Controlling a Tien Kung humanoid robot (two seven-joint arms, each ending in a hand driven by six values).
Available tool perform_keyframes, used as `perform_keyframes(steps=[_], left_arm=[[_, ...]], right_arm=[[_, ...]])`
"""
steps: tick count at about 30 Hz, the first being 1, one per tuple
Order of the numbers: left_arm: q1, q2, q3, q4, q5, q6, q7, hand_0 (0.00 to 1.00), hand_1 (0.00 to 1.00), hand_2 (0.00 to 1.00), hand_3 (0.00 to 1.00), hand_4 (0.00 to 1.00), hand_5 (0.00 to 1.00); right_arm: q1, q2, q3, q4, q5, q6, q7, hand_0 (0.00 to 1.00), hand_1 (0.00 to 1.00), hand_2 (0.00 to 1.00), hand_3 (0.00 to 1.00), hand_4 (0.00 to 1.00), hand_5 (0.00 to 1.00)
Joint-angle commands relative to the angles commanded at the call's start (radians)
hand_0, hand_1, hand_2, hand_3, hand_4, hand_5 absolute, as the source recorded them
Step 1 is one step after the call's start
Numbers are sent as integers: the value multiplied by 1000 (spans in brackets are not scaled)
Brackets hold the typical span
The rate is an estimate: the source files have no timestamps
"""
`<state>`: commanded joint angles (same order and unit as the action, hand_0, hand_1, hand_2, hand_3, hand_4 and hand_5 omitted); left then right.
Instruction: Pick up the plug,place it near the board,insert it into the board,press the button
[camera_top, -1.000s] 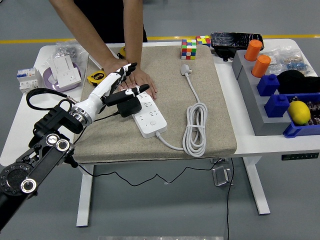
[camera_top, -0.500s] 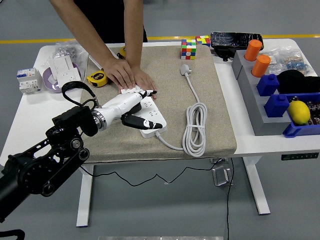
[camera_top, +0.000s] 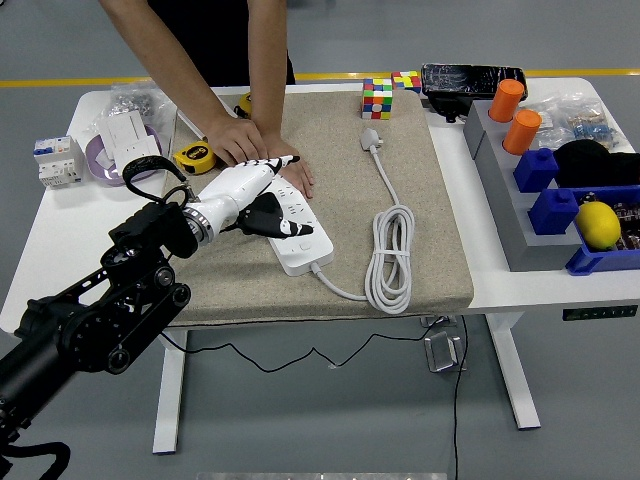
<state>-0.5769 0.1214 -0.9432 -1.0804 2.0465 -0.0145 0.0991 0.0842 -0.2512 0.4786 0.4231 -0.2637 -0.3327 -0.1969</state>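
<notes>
A black plug (camera_top: 262, 215) sits at the middle of the left long side of the white power strip (camera_top: 296, 232), with the left robot hand (camera_top: 248, 190) lying over it, fingers stretched flat rather than curled around it. A person's hand (camera_top: 262, 150) presses the strip's far end onto the beige mat (camera_top: 400, 160) covering the bench (camera_top: 60, 230).
</notes>
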Motion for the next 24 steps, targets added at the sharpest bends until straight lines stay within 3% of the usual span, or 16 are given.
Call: perform_keyframes(steps=[1,6,7,11,12,13,24], left_arm=[[-2,-2,0,14,2,3,0,928,973,991,998,998,544],[-8,-13,2,81,6,6,2,928,973,991,998,998,544],[-9,-14,3,90,5,9,2,882,947,966,998,998,502],[-14,-22,0,127,20,36,0,882,947,966,998,998,502],[-15,-24,-1,134,28,47,-1,882,947,966,998,998,502],[-15,-24,-1,137,33,52,-1,845,891,906,960,998,394],[-15,-34,5,178,53,96,7,796,870,854,897,998,343]], right_arm=[[0,0,1,0,-1,0,0,865,794,758,776,998,843],[2,0,4,1,-3,0,1,865,794,758,776,998,843],[3,0,4,1,-3,0,0,865,794,758,775,998,843],[3,0,0,1,-2,0,1,865,794,758,775,998,843],[3,0,0,1,-2,0,1,865,794,758,775,998,843],[3,0,0,1,-2,0,1,865,794,757,776,998,842],[2,-2,-6,0,0,0,1,864,794,757,776,998,843]])
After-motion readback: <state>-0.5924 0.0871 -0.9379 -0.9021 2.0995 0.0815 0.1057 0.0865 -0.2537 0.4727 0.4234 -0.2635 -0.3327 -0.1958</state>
